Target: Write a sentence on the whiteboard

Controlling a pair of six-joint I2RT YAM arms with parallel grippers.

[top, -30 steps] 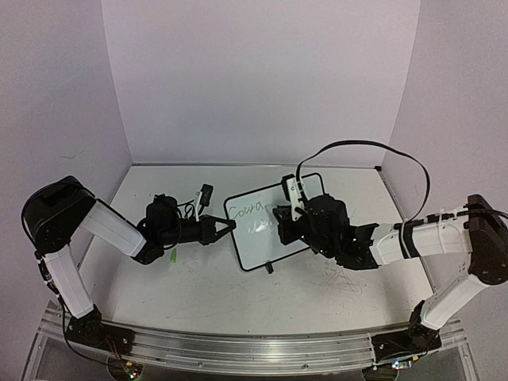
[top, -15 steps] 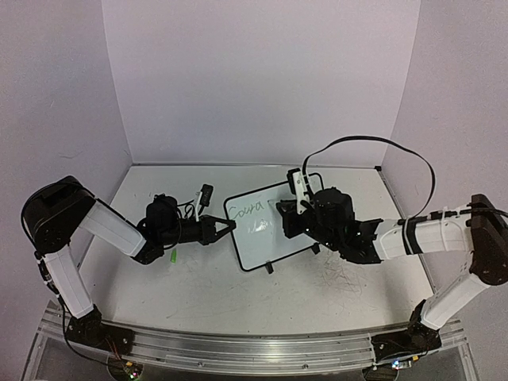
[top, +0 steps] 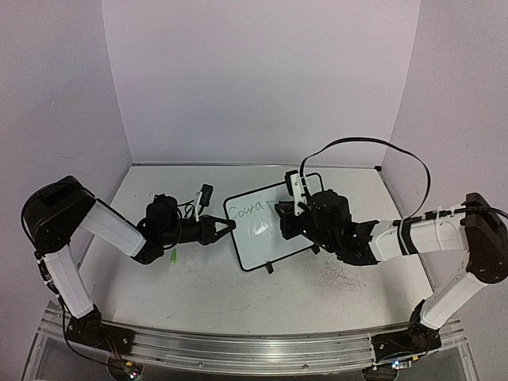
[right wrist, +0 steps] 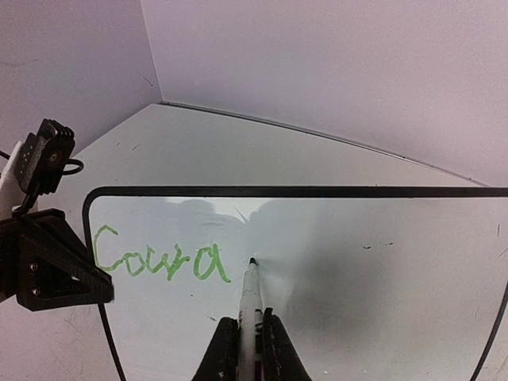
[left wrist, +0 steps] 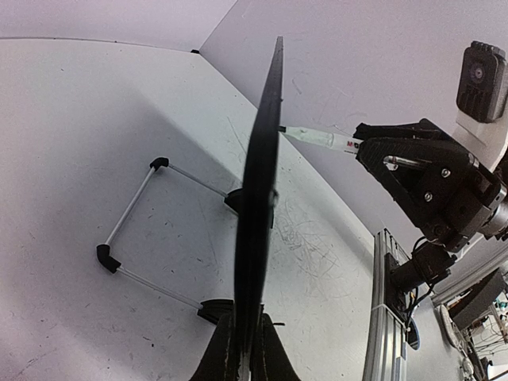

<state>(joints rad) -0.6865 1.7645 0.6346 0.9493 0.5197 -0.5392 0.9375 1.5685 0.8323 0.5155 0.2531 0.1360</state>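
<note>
The whiteboard (top: 266, 238) stands tilted at mid-table on its black feet. My left gripper (top: 228, 227) is shut on its left edge, which the left wrist view shows edge-on as the whiteboard (left wrist: 259, 182) between the left gripper (left wrist: 246, 316) jaws. The sentence (right wrist: 163, 262) so reads "Coura" in green, also faint in the sentence (top: 247, 211) from above. My right gripper (right wrist: 250, 319) is shut on a white marker (right wrist: 252, 290); its tip touches the whiteboard (right wrist: 381, 270) just right of the last letter. From above, the right gripper (top: 284, 225) sits over the board's middle.
A small green cap (top: 172, 256) lies on the table under the left forearm. The board's wire stand (left wrist: 131, 226) spreads behind it. Grey scuff marks (top: 337, 276) cover the table right of the board. A black cable (top: 373, 147) loops over the right arm.
The right arm shifted slightly up and to the right with the marker, then eased back a little. The left arm and the board have not moved.
</note>
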